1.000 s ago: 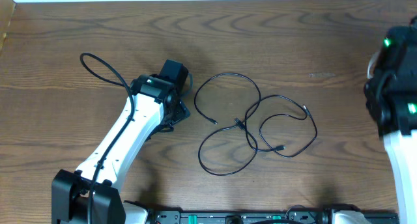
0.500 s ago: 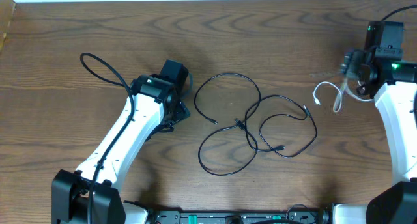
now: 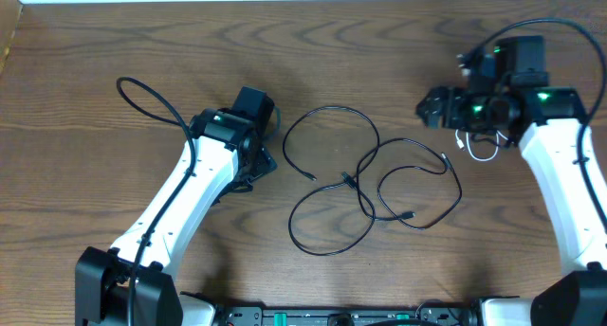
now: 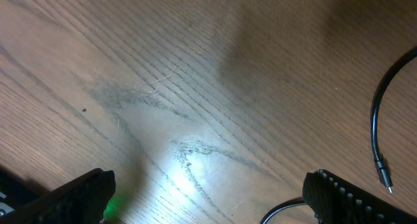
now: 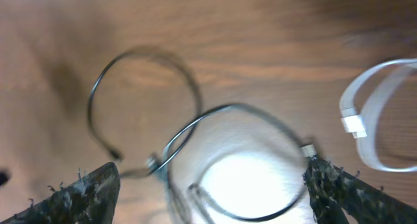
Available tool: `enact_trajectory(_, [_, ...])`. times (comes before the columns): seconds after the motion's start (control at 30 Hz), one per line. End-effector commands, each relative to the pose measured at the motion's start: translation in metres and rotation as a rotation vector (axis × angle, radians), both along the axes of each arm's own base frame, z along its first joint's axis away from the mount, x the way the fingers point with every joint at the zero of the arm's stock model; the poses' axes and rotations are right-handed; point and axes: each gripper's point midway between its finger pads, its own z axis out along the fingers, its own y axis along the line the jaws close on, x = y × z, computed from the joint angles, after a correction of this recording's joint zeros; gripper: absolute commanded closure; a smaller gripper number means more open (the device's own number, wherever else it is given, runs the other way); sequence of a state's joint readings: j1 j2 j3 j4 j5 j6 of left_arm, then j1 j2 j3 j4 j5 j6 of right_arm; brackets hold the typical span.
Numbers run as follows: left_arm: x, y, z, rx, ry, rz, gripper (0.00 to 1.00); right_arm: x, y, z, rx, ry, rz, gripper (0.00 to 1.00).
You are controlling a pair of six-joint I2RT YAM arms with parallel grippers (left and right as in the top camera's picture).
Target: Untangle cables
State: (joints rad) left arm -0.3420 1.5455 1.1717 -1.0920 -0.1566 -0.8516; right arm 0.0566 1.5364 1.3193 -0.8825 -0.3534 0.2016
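Cables (image 3: 349,181), black, in overlapping loops on the bare wooden table (image 3: 114,42), crossing in a knot near its middle; white cable (image 5: 355,124) curled at the right, partly under the right arm (image 3: 560,184), near the black loops but not touching them. Probably very light, limp and thin: likely to slide and drag neighbouring loops along rather than lift cleanly, with small plug ends (image 4: 384,180) apt to snag inside a loop. Best taken, by judgement, on a free outer stretch or close to a plug, well away from the crossing, pinched low against the wood. Left tool (image 4: 208,188) spread wide and empty over bare table, just beside one black end. Right tool (image 5: 212,185) likewise released, grasping nothing, above the right-hand black loops.
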Motion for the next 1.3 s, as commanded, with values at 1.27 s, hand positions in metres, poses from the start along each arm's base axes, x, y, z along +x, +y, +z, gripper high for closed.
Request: enact_trajectory(1.27, [0.003, 0.002, 0.004, 0.009, -0.013, -0.003, 0.02, -0.228, 0.193, -0.146, -0.132, 0.029, 1.063, 0.12])
